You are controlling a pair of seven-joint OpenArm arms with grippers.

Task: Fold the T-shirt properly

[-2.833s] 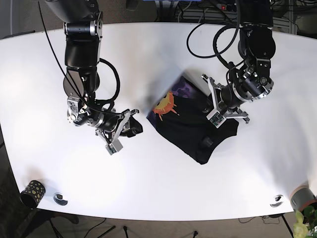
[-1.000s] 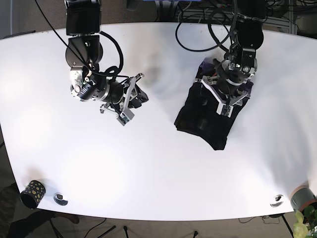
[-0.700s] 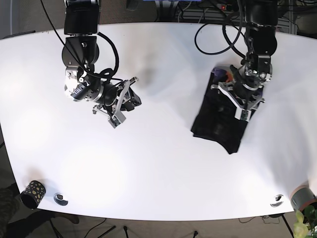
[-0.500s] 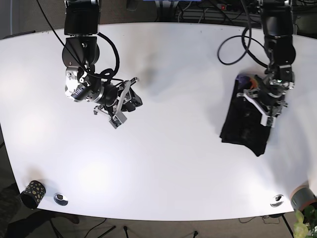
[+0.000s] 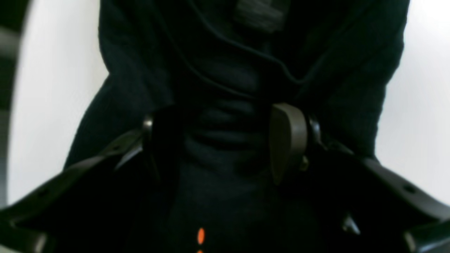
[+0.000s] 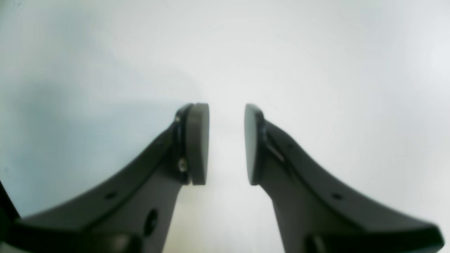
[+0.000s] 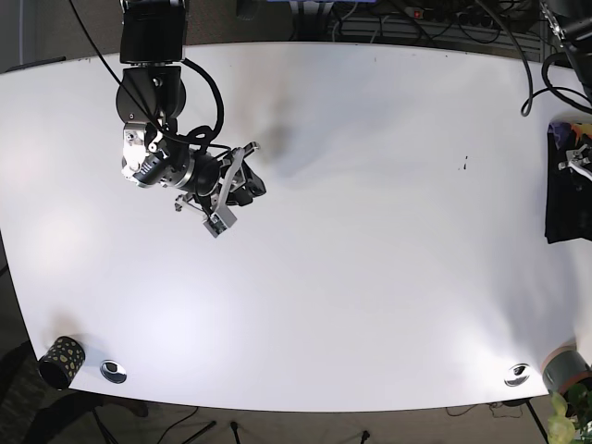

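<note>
The black T-shirt point(image 7: 564, 205) lies as a folded bundle at the far right edge of the white table point(image 7: 370, 277), partly cut off by the frame. My left gripper point(image 7: 575, 159) is low over it, mostly out of the base view. In the left wrist view the left gripper point(image 5: 219, 140) is part open over bunched black T-shirt point(image 5: 225, 77) cloth, with a speck of orange print below. My right gripper point(image 7: 240, 190) hovers over bare table at the left. The right wrist view shows the right gripper point(image 6: 226, 144) with a narrow gap and nothing in it.
A patterned cup point(image 7: 60, 357) and a small round disc point(image 7: 113, 371) sit at the front left corner. Another disc point(image 7: 516, 375) and a grey pot point(image 7: 566, 368) with a plant are at the front right. Cables run along the table's far edge.
My left arm has dragged the folded T-shirt from the table's middle to its far right edge. The right arm has stayed almost in place.
</note>
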